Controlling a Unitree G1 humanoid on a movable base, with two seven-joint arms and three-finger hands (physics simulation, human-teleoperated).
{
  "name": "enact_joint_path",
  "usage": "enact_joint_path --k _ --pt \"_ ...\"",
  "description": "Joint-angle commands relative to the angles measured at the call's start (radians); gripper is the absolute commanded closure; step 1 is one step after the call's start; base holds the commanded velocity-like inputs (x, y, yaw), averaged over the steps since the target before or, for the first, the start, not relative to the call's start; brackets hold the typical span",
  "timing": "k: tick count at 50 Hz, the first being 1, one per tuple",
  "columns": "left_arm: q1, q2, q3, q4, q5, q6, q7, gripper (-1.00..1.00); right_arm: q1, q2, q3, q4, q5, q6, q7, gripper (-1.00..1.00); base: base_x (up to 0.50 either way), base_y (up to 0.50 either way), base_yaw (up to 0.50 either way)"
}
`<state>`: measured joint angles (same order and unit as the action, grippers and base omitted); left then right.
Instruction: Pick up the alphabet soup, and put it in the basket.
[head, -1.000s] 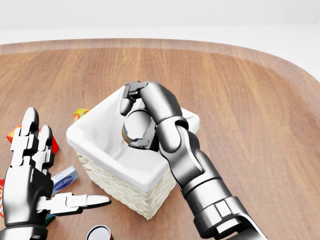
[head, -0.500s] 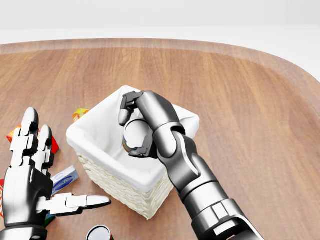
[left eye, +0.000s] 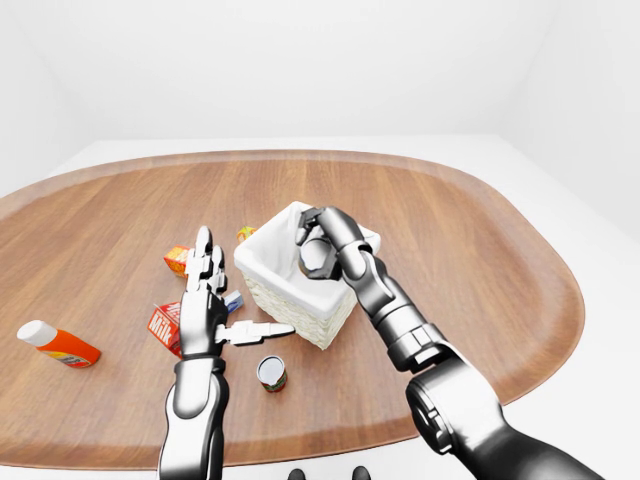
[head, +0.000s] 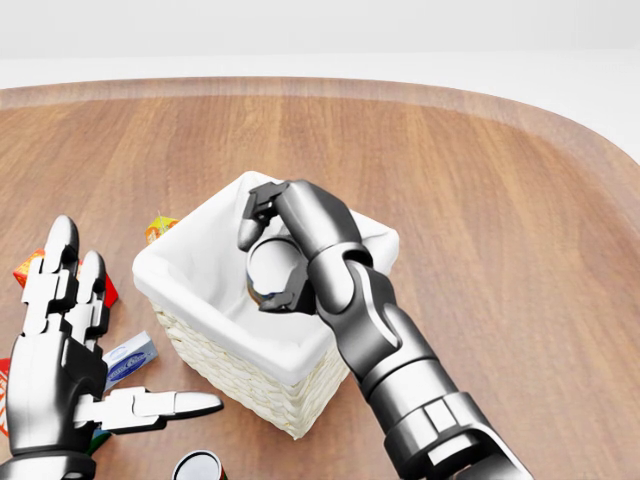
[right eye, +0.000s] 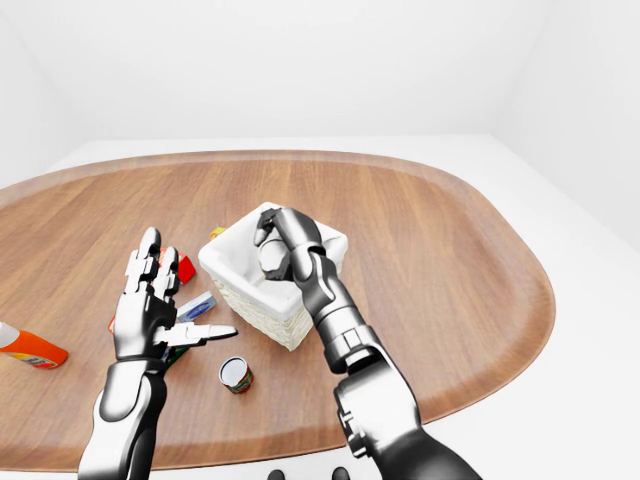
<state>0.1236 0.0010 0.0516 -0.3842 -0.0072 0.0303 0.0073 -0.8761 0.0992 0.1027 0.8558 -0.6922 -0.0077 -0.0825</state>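
Note:
The alphabet soup can shows its round grey end, lying sideways in my right hand. The fingers are shut round it, and the hand hangs just inside the mouth of the white-lined wicker basket in the middle of the wooden table. Most of the can's label is hidden by the fingers. Whether the can touches the basket's lining cannot be told. My left hand stands open to the left of the basket, palm inward and thumb pointing at the basket wall, holding nothing.
A second can stands upright below the basket. A small blue-white box, a red milk carton and orange packets lie left of the basket. An orange bottle lies at the far left.
My right hand has sunk slightly lower into the basket with the can still in it. The left hand has stayed still.

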Motion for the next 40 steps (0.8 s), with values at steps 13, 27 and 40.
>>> enact_joint_path --k 13,27,40 --pt "-0.002 0.0 -0.001 0.005 0.002 -0.002 0.002 -1.0 -0.004 0.001 0.002 -0.002 -0.001 0.001 -0.011 -1.0 0.0 0.0 0.0" --pt "-0.004 0.001 0.001 0.012 0.001 -0.006 0.001 -1.0 0.005 0.005 0.005 -0.014 -0.007 0.002 -0.005 -1.0 0.0 0.0 0.0" --pt "-0.003 0.001 -0.001 0.013 0.005 -0.008 0.001 -1.0 0.004 0.005 0.004 -0.011 -0.008 -0.003 -0.006 -1.0 0.0 0.0 0.0"
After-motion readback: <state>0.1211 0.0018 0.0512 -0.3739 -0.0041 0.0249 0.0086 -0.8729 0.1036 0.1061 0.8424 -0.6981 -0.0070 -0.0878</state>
